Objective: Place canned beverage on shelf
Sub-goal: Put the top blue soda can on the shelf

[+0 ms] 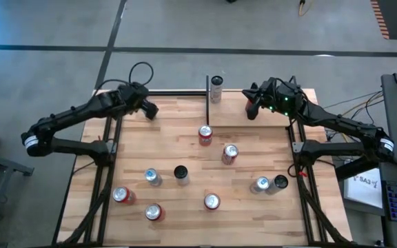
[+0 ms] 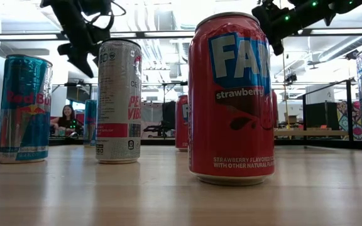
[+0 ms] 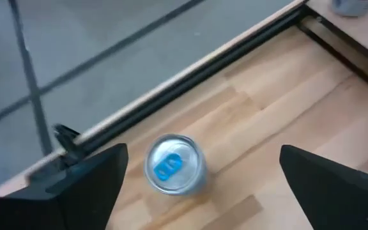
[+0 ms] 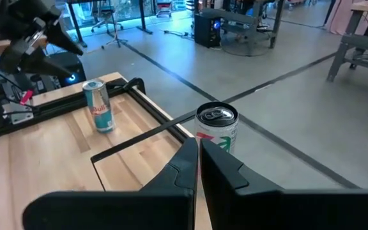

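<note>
The shelf is a light-wood board edged by black rods at the table's far side, with an upright post. A Red Bull can stands upright on the tabletop; in the left wrist view its blue-tabbed top shows. My left gripper hangs open above this can, a finger on either side and clear of it. My right gripper is shut and empty, raised over the far right of the table. A white can stands just past the post, ahead of the right gripper.
Several cans stand upright on the tabletop: red ones mid-table, a silver one and a black one nearer, more along the near edge. A strawberry soda can fills the low view.
</note>
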You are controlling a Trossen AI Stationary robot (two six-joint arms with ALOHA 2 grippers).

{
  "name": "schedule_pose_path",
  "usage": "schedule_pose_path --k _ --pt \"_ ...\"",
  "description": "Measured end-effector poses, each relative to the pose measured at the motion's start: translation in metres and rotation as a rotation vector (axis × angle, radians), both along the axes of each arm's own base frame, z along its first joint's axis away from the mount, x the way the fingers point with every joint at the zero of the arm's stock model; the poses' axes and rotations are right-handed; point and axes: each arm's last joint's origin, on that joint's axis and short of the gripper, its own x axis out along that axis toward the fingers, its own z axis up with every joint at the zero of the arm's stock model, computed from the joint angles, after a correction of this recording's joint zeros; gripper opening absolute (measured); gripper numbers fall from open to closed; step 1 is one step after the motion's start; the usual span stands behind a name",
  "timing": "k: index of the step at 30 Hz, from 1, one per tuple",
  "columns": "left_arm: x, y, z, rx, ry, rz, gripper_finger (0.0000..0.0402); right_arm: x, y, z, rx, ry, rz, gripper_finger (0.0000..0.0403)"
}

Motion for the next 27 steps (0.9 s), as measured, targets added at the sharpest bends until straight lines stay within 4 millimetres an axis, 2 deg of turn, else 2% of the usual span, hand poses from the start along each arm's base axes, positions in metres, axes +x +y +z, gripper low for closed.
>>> schedule_pose_path --k 10,21,27 --pt "0.002 0.007 -0.008 0.013 0.036 0.074 0.0377 0.000 0.000 0.000 0.019 -0.007 0.000 0.0009" --pt "0.023 0.027 -0.042 -0.014 0.165 0.113 0.0377 0.002 0.003 -0.003 0.042 0.004 0.034 0.0009" --pt "0.027 0.036 -0.056 -0.038 0.212 0.159 0.0377 0.002 0.003 -0.006 0.055 0.026 0.032 0.0009"
